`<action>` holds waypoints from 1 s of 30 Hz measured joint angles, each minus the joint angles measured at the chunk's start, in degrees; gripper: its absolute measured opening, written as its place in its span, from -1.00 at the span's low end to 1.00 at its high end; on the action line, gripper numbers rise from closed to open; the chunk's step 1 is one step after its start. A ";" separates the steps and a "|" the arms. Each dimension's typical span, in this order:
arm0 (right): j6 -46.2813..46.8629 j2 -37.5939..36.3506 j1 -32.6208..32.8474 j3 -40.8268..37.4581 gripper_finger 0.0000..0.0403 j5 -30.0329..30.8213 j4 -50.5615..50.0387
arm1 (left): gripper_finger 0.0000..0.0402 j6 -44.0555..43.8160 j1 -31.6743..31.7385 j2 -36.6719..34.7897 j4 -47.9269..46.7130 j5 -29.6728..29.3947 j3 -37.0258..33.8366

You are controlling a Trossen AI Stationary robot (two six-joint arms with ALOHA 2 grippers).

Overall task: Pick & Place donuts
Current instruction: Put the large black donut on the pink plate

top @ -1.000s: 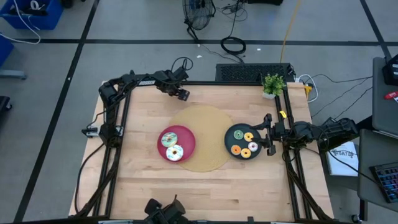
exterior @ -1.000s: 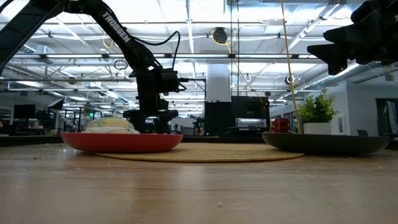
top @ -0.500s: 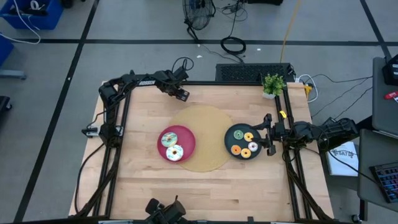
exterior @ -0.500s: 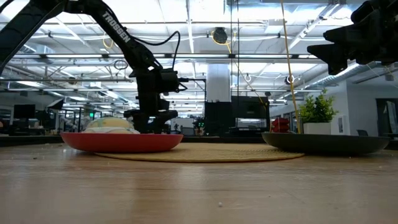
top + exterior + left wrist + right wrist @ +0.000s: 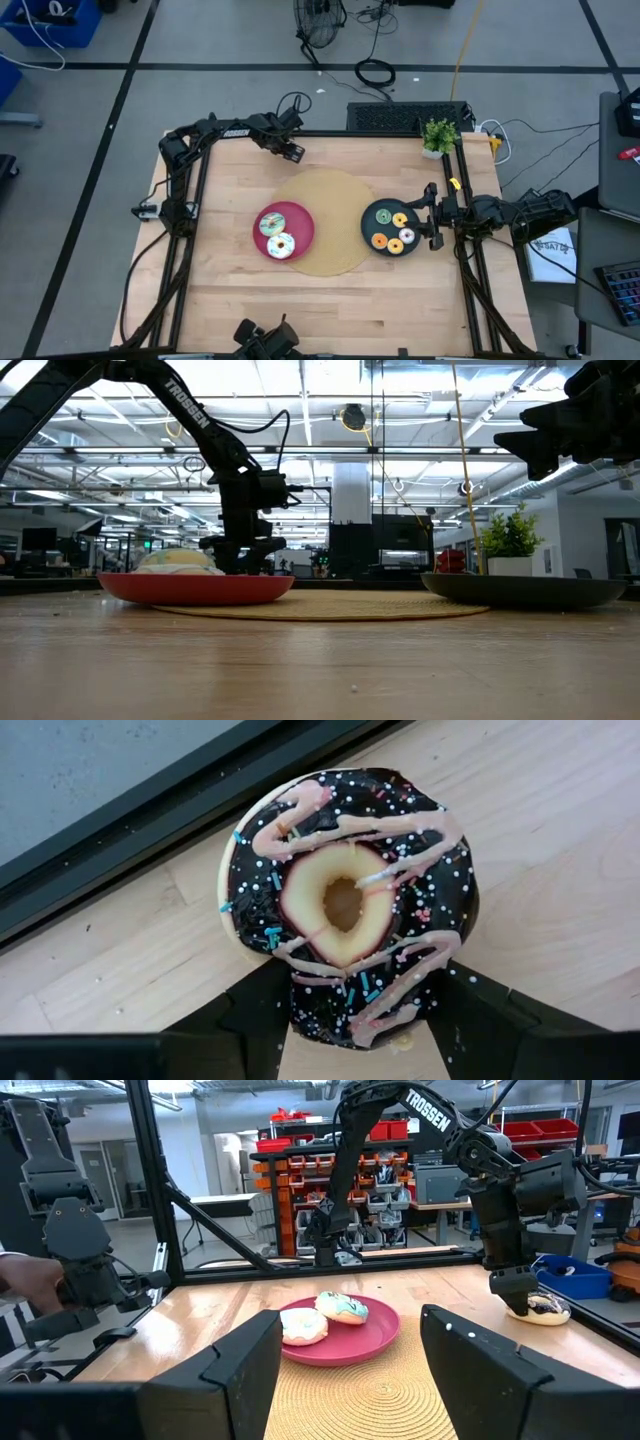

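The left gripper point(image 5: 293, 152) is down at the far edge of the table point(image 5: 250, 290), just beside the black frame rail, with its fingers point(image 5: 250, 1020) clamped on a chocolate donut point(image 5: 350, 900) that has pink drizzle and sprinkles. In the right wrist view the same donut point(image 5: 537, 1308) sits low against the wood under that gripper. The right gripper point(image 5: 431, 216) hangs at the table's right side, just beside the black plate point(image 5: 367, 228), its fingers point(image 5: 235, 1370) spread apart with nothing between them.

Four donuts lie on the black plate: a green donut point(image 5: 384, 215), a yellow donut point(image 5: 400, 220), an orange donut point(image 5: 379, 240) and a pink donut point(image 5: 407, 236), with one more yellow-iced one point(image 5: 394, 246) between them at the near rim. On the pink plate point(image 5: 298, 226) lie a teal donut point(image 5: 271, 225) and a white donut point(image 5: 281, 246), touching or nearly so. Both plates rest on the edges of a round woven mat point(image 5: 335, 200), which fills the middle of the table between the two plates. A small potted plant point(image 5: 438, 135) stands at the far right corner, well apart from both grippers
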 joint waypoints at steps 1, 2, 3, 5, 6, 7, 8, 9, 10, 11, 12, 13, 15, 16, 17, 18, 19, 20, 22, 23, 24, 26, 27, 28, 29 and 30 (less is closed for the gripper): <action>0.00 -0.02 -0.02 0.00 0.12 0.00 0.00 | 0.06 -0.02 0.00 0.00 0.00 0.00 0.00; 0.00 0.00 -0.01 -0.01 0.12 0.00 0.00 | 0.06 -0.01 0.00 0.00 -0.01 0.00 0.00; 0.00 -0.01 -0.01 0.00 0.12 0.00 0.00 | 0.06 0.04 0.00 0.00 -0.01 0.00 0.00; 0.00 -0.02 0.00 -0.02 0.12 0.00 0.00 | 0.06 0.25 0.00 0.00 0.05 0.00 0.00; 0.00 0.00 -0.02 -0.02 0.12 0.00 0.00 | 0.06 0.25 0.02 0.00 0.13 0.00 0.00; 0.00 -0.02 0.00 0.00 0.12 0.00 0.00 | 0.07 0.25 0.02 0.00 0.26 0.00 0.00; 0.00 -0.02 0.00 -0.02 0.12 0.00 0.00 | 0.07 0.28 0.02 0.00 0.43 0.00 -0.02; 0.00 0.00 0.00 0.00 0.12 0.00 0.00 | 0.06 0.27 0.02 0.00 0.67 0.00 -0.02; 0.00 -0.02 0.00 -0.01 0.12 0.00 0.00 | 0.06 0.27 0.00 0.00 0.90 0.01 -0.02; 0.00 0.00 0.00 -0.01 0.12 0.00 0.00 | 0.07 0.32 -0.02 0.00 1.10 0.00 -0.02; 0.00 -0.02 0.00 0.00 0.12 0.00 0.00 | 0.06 0.60 -0.02 0.00 1.21 0.02 -0.02; 0.01 0.00 0.00 0.00 0.12 0.00 0.00 | 0.06 0.92 -0.02 0.00 1.23 0.01 -0.02; 0.00 -0.02 0.00 -0.02 0.12 0.00 0.00 | 0.07 1.25 -0.02 0.00 1.41 0.02 -0.02; 0.00 0.00 0.00 0.00 0.12 0.00 0.00 | 0.06 1.56 -0.02 0.00 1.74 0.02 -0.02; 0.00 0.00 -0.02 -0.02 0.12 0.00 0.00 | 0.06 1.74 -0.06 -0.06 2.33 0.07 -0.02; 0.00 -0.02 -0.02 0.00 0.12 0.00 0.00 | 0.07 1.88 -0.17 -0.30 2.83 0.10 -0.02; 0.00 -0.02 0.00 0.00 0.12 0.00 0.00 | 0.06 2.16 -0.38 -0.62 3.24 0.05 -0.04; 0.00 -0.02 -0.01 -0.01 0.12 0.00 0.00 | 0.06 2.72 -0.64 -0.97 4.11 0.09 -0.04; 0.01 -0.01 -0.02 -0.02 0.12 0.00 0.00 | 0.07 4.04 -1.23 -2.20 5.63 0.51 -0.04; 0.00 0.00 0.00 0.00 0.12 0.00 0.00 | 0.06 4.75 -1.65 -2.82 6.18 0.51 -0.04; 0.00 0.00 0.00 0.00 0.12 0.00 0.00 | 0.06 5.53 -2.16 -3.46 7.37 0.53 -0.04; 0.00 0.00 0.00 -0.02 0.12 0.00 0.00 | 0.07 6.95 -2.96 -5.05 8.66 1.34 -0.04; 0.00 -0.02 0.00 0.00 0.12 0.00 0.00 | 0.06 7.73 -3.60 -5.79 8.77 1.82 -0.04; 0.00 -0.01 -0.02 -0.01 0.12 0.00 0.00 | 0.06 8.50 -4.26 -6.57 9.55 2.08 -0.04; 0.00 0.00 -0.01 -0.01 0.12 0.00 0.01 | 0.07 9.21 -4.84 -7.38 10.30 3.07 -0.04; 0.01 -0.01 -0.01 0.00 0.12 0.01 0.03 | 0.07 10.00 -5.59 -8.11 10.48 3.58 -0.04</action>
